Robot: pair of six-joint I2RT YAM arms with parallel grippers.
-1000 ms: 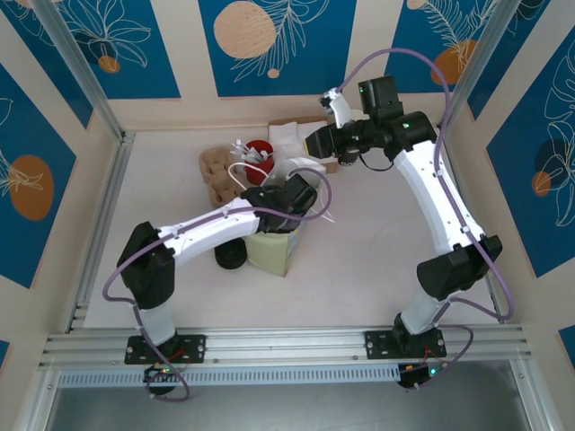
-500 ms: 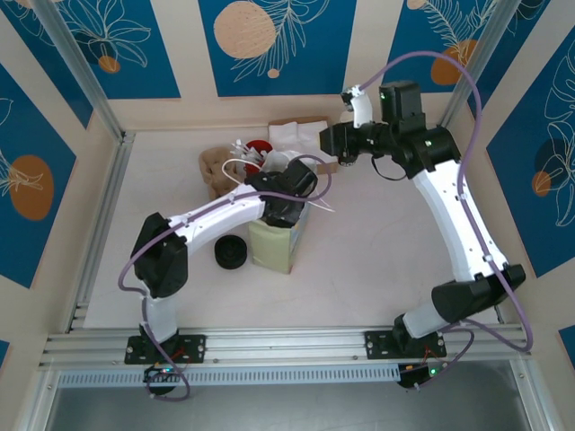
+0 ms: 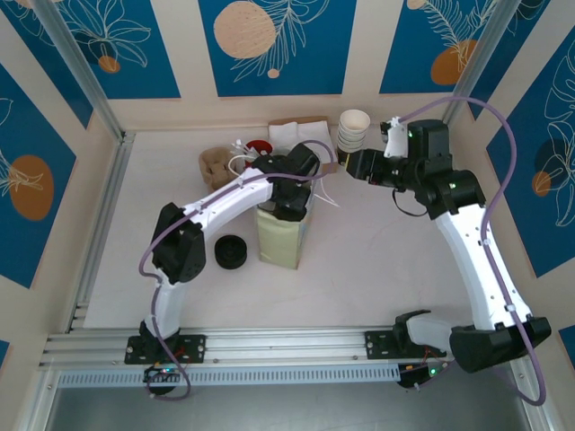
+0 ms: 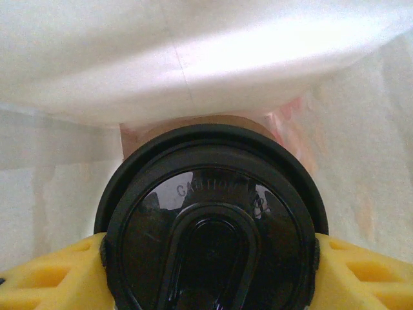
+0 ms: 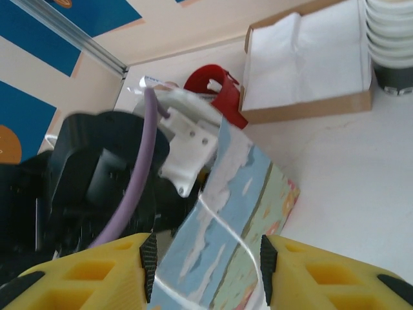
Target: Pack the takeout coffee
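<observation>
The takeout coffee [image 4: 210, 194] shows its round black lid and a sliver of tan side, with the white inside of the paper bag all around it. My left gripper [image 4: 210, 261] is shut on it, a yellow finger [image 4: 45, 274] pressing each side of the lid. From above, the left gripper [image 3: 289, 205] reaches down into the mouth of the pale green bag [image 3: 280, 242], which stands upright mid-table. My right gripper [image 3: 352, 166] hangs open to the right of the bag, apart from it. In its own view the right gripper [image 5: 206, 265] frames the printed bag [image 5: 245, 213] with nothing held.
A stack of white cups [image 3: 353, 130] stands at the back, next to a napkin box [image 5: 310, 64]. A red object [image 5: 213, 87] and a cardboard cup carrier [image 3: 216, 171] lie behind the bag. A stack of black lids [image 3: 231, 252] sits left of the bag.
My left arm has swung farther back over the bag mouth, and the bag now stands more upright. My right arm has pulled away to the right, uncovering the white cups.
</observation>
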